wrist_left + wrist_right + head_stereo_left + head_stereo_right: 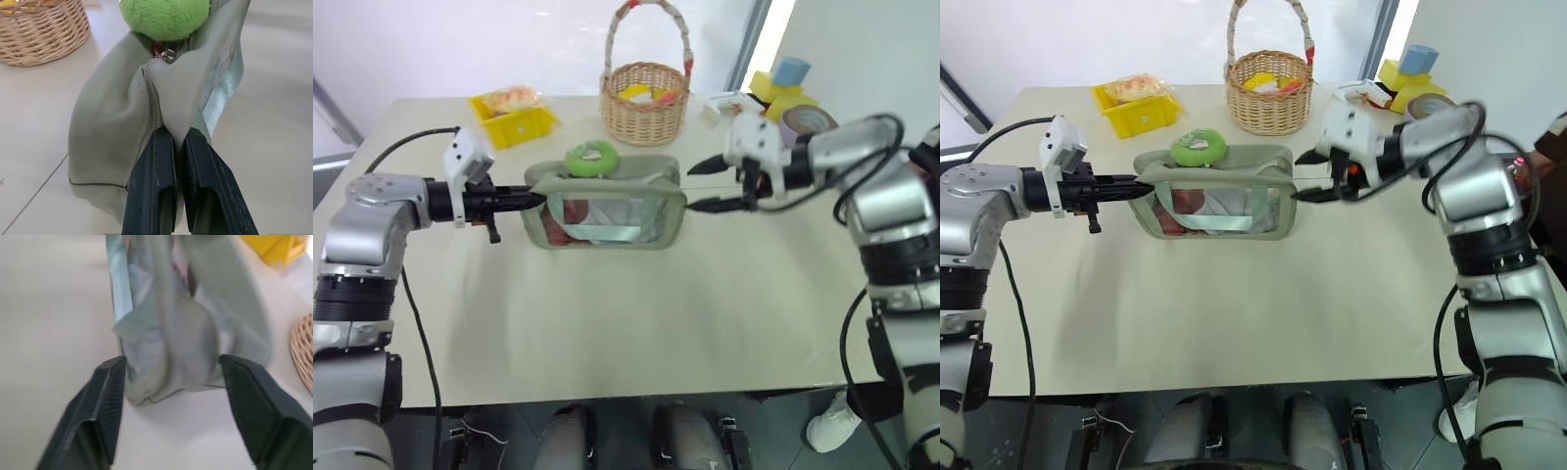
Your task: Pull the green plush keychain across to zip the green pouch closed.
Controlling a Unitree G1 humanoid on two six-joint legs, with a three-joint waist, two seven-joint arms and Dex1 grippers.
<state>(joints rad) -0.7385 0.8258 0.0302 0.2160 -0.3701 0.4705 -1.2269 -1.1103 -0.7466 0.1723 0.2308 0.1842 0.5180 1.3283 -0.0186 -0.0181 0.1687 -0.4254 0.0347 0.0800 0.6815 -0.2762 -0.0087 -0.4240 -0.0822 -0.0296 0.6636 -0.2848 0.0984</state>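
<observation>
The left gripper (pixel 536 201) pinches the left end of the green pouch (pixel 607 206) on the table (pixel 626 323); the green plush keychain (pixel 591 158) sits atop it; the right gripper (pixel 700 186) has jaws spread beside its right end

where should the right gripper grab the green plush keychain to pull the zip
Grip the green plush keychain across its fuzzy ring, coming from above on the right gripper's side. It sits proud on top of the green pouch, nearer the end that the left gripper pinches, so the top is unobstructed. The right gripper is open beside the pouch's other end.
</observation>
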